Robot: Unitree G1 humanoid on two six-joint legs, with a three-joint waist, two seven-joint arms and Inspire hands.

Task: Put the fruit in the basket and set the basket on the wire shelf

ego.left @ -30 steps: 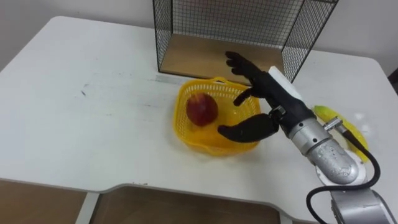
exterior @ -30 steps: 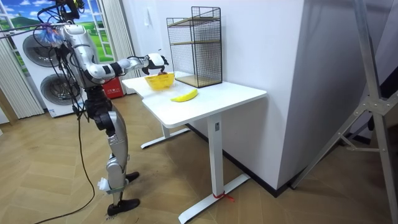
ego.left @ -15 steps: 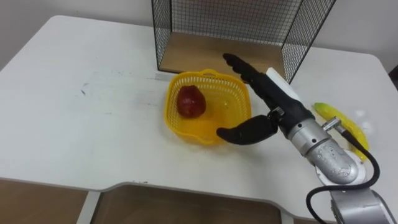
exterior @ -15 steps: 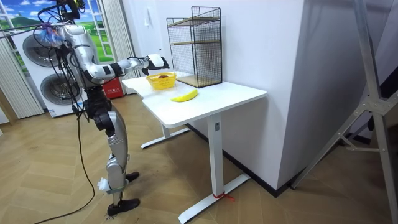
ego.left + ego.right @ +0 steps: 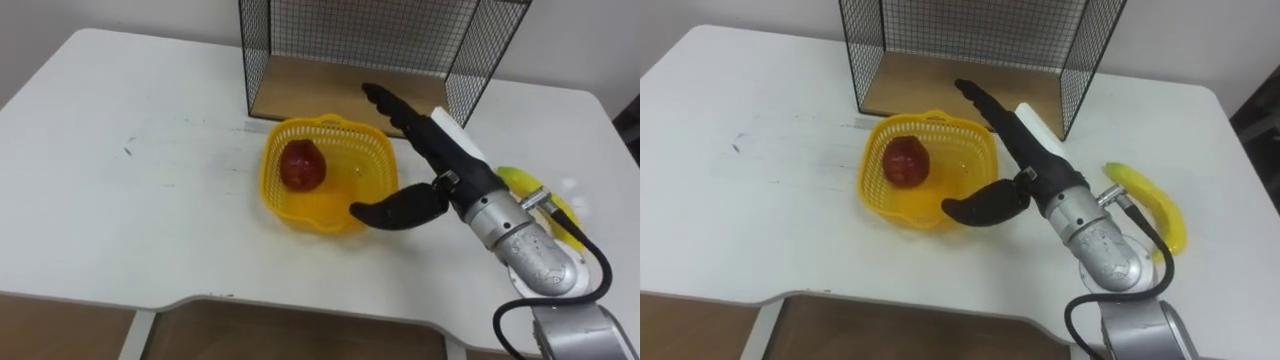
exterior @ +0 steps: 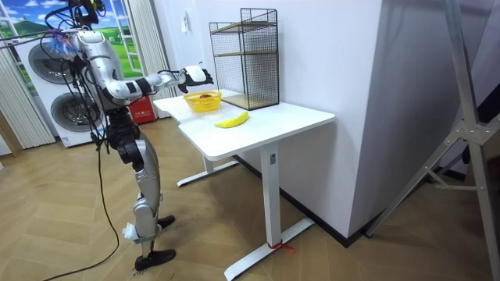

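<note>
Basket [image 5: 300, 214] holding a red fruit [image 5: 301, 165] lies beside right hand [image 5: 442, 165], fingers [image 5: 395, 105] straight.

A home-like laundry room: washing machines [image 6: 39, 66], curtained window [image 6: 17, 22], wood floor [image 6: 70, 234].

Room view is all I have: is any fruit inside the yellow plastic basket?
Observer: Yes, one red apple lies in the left part of the yellow plastic basket.
Operator: Is a hand gripping the basket?
Observer: No. The right hand is open, with its fingers straight along the basket's right rim and its thumb by the near wall. I cannot tell whether it touches.
Operator: Where is the shelf's opening?
Observer: The open front of the black wire shelf faces the robot, and the basket stands on the table just in front of it.
</note>
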